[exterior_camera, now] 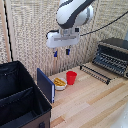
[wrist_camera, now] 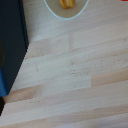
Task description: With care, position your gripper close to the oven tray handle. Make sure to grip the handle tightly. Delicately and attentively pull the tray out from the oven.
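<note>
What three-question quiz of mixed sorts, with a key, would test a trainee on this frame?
1. True or false: the gripper is shut on the oven tray handle.
2. What sits closest to the red cup?
A. the oven
B. the white bowl
C. the black fabric bin
3. Fill in: in the exterior view, the tray sticks out from the oven toward that view's ____.

Key:
1. False; the gripper hangs in the air above the bowl, fingers apart, holding nothing.
2. B
3. left
</note>
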You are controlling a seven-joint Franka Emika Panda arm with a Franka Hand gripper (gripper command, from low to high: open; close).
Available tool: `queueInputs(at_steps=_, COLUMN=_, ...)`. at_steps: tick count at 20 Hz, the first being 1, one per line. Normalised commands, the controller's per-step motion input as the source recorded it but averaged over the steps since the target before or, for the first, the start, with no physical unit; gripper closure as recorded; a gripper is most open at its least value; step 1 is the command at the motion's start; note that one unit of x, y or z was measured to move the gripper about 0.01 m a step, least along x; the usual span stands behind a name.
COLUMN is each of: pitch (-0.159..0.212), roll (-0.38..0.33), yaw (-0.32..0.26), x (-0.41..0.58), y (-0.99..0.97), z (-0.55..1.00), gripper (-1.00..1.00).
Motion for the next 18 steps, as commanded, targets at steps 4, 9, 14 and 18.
queueInputs(at_steps=4, pitch=-0.031, roll=-0.253, yaw=0.099, x=0.0, y=-0.18, z=0.0, gripper=-1.0)
queueInputs(at_steps=9, pitch=-0.036, roll=-0.355, yaw=0.087, x=0.0, y=-0.28, z=0.0, gripper=-1.0)
queueInputs(at_steps=14, pitch=-0.033, roll=-0.344, yaw=0.095, x=0.0, y=-0.29, z=0.0, gripper=-1.0)
queueInputs(at_steps=18, pitch=-0.036, roll=-0.331, yaw=0.106, x=0.0, y=-0.3, z=0.0, gripper=-1.0)
